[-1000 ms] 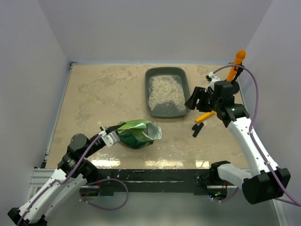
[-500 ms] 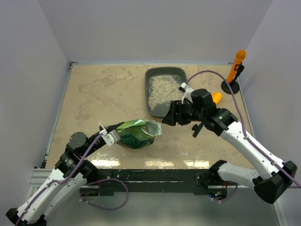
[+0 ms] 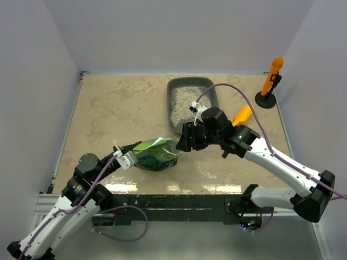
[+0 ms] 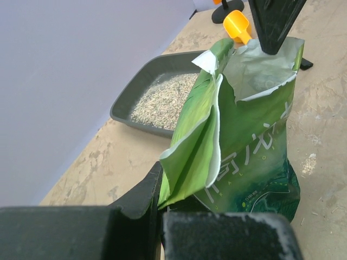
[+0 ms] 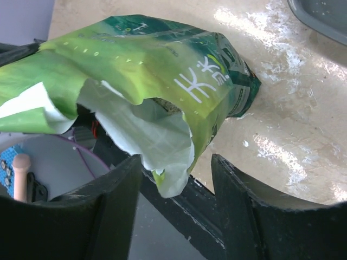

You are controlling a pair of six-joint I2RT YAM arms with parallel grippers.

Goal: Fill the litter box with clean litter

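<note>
Left pincer [image 4: 162, 200] clamped on green bag [image 3: 156, 155]; right pincer [image 5: 176, 179] open astride its torn rim, not yet closed. Next: grip, lift, pour into litter box [image 3: 212, 89].

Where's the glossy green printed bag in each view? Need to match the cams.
Top external: glossy green printed bag low centre, between both grippers.
Left wrist: bag fills centre-right, upright, mouth open.
Right wrist: bag upper centre, torn mouth toward the camera.
Shared landmark: shallow dark grey plastic litter box.

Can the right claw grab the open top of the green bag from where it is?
Probably yes. The right claw is open with the green bag's torn lip right between its fingers, nothing blocking. The left claw already pinches the bag's other side.
</note>
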